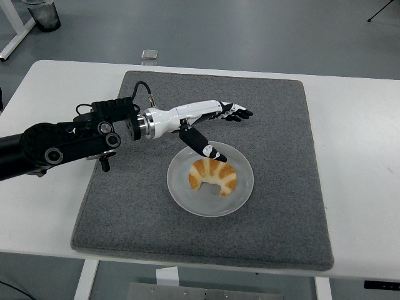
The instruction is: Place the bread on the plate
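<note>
We see the white desk bearing a grey mat beneath our left hand. The clear plate sits just below the hand, carrying the croissant. The hand's fingers are spread apart, holding nothing, clear of the croissant.

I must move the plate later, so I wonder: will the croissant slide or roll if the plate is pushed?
The croissant probably will not roll: it lies flat, curved. It may slide, as the plate looks smooth. It is likely light and flaky. The left hand is open above it.
</note>
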`<state>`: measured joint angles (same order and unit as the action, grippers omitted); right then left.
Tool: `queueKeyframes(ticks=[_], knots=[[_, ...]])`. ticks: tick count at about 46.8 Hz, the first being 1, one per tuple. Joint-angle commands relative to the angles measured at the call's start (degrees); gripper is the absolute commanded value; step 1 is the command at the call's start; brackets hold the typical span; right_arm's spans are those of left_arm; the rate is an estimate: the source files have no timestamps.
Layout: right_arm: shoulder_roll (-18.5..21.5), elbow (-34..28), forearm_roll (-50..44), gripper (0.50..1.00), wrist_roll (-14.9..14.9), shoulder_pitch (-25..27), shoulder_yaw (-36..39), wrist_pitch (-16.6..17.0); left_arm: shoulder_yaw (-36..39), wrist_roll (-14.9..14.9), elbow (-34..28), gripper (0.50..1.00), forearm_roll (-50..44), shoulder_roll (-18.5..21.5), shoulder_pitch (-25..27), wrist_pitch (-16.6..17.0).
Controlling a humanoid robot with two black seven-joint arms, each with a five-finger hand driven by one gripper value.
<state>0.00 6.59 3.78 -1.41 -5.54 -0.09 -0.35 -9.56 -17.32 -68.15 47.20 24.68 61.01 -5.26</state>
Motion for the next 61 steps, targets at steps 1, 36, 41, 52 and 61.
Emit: queueKeyframes(ticks=[1, 36, 41, 52, 61], knots=[[0.0, 0.0, 0.0, 0.952, 0.0, 0.0, 0.0, 0.0, -0.1, 0.09, 1.0, 0.986, -3.77, -0.07, 1.39, -0.01], [0.0, 0.09, 0.0, 0.952, 0.0, 0.0, 0.0, 0.0, -10.56, 0.97, 24.37, 0.988, -38.4, -7.9, 8.69, 0.16], [0.0, 0.09, 0.0, 0.952, 0.0, 0.0, 0.09, 0.0, -10.65, 1.06, 26.57, 0.988, -46.22, -7.98, 8.6, 0.08], [0.0, 0.09, 0.0, 0.952, 0.0, 0.0, 0.09, 0.0, -16.09, 0.62, 27.1, 0.977, -53.53, -7.98, 5.97, -1.86], [0.0, 0.09, 0.0, 0.952, 0.0, 0.0, 0.0, 0.0, -21.81, 0.0, 27.19, 0.981, -52.91, -7.9, 1.84, -2.12]])
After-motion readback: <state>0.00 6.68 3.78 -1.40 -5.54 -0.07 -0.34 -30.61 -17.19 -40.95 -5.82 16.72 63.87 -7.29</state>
